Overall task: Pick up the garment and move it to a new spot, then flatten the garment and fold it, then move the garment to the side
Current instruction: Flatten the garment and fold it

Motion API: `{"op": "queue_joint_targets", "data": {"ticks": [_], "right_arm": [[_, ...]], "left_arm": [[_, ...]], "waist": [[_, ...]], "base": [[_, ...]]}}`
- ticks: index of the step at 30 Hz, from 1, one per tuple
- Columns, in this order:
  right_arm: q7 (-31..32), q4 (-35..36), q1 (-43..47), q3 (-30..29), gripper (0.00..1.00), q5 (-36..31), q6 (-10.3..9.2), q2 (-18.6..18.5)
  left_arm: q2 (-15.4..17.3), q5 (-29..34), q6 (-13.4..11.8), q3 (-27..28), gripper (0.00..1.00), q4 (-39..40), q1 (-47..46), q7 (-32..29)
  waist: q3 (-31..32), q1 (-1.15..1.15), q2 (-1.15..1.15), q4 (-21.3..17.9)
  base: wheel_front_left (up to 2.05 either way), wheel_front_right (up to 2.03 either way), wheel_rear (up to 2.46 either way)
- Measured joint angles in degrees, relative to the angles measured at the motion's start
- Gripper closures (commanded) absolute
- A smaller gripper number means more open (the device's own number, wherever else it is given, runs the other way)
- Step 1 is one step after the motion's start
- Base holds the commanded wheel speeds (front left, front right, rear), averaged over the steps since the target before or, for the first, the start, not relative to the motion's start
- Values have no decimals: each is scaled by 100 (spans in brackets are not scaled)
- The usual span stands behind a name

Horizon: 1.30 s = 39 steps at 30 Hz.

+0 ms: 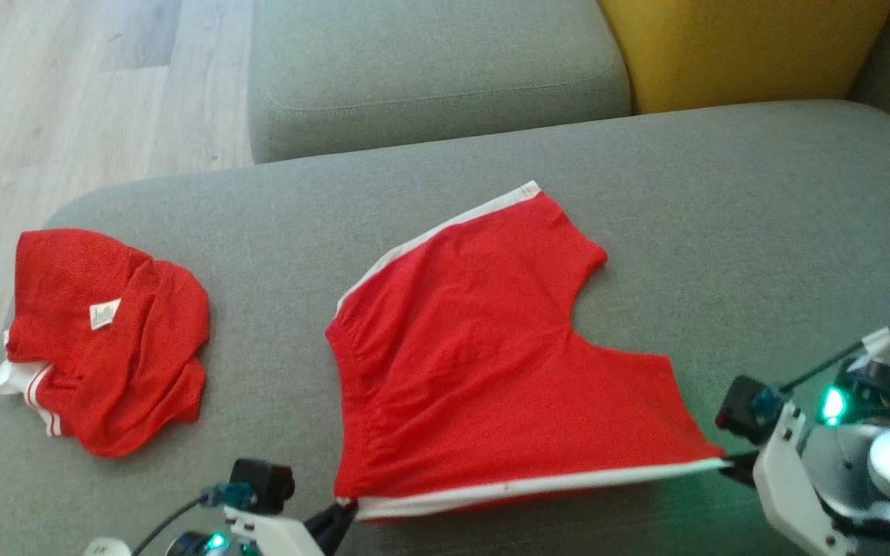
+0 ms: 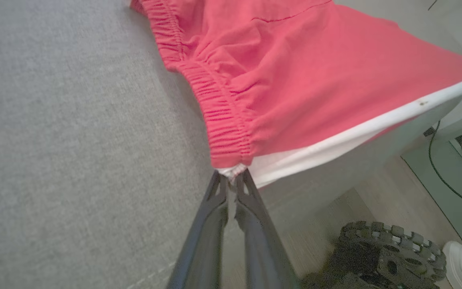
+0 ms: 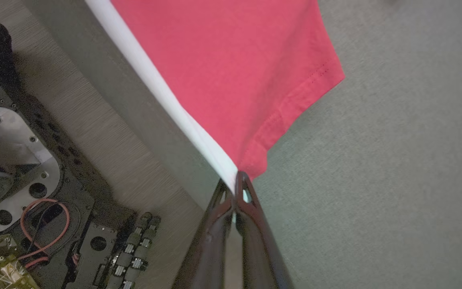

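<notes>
My L gripper [image 2: 233, 181] & R gripper [image 3: 237, 179] each pinch a near corner of red white-striped fabric shorts [image 1: 476, 340], centre of grey couch seat [image 1: 762, 232]. Crumpled red garment [image 1: 105, 340] at 9 o'clock, apart; open seat toward 3.

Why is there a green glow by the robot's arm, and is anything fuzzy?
Head view: a green lamp on the right wrist glares and tints the sofa green, and everything looks soft. Left wrist view: even light, red shorts crisp, left fingers blurry near the lens. Right wrist view: hem stitching sharp, right fingers smeared.
</notes>
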<state>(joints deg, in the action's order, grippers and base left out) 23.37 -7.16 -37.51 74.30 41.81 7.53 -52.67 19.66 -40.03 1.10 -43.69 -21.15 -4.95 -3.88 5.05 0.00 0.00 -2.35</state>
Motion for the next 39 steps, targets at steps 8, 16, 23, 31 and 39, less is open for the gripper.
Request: {"op": "queue_joint_targets", "data": {"ticks": [8, 16, 23, 31, 39], "right_arm": [[81, 458, 215, 12, 100, 12, 0, -283], [-374, 130, 87, -378, 100, 272, 0, -238], [-586, -301, -252, -822, 100, 205, 0, 70], [-682, -767, -714, -1149, 100, 92, 0, 380], [-779, -1301, -1480, -1179, 100, -99, 0, 630]], "left_arm": [[442, -67, -332, 12, 100, 1083, 456, -443], [470, -312, -470, 212, 100, 1560, 427, -544], [328, -567, -485, 410, 100, 1779, 40, -661], [71, -564, -459, 443, 100, 1691, -645, -693], [-248, -334, -303, 434, 100, 1183, -1552, -550]], "waist": [[-64, 0, 0, 40], [-170, 0, 0, 87], [-388, 0, 0, 255], [-830, 1, 0, 484], [-1397, 2, 0, 749]], "base": [[0, 0, 0], [0, 0, 0], [0, 0, 0], [0, 0, 0], [0, 0, 0]]}}
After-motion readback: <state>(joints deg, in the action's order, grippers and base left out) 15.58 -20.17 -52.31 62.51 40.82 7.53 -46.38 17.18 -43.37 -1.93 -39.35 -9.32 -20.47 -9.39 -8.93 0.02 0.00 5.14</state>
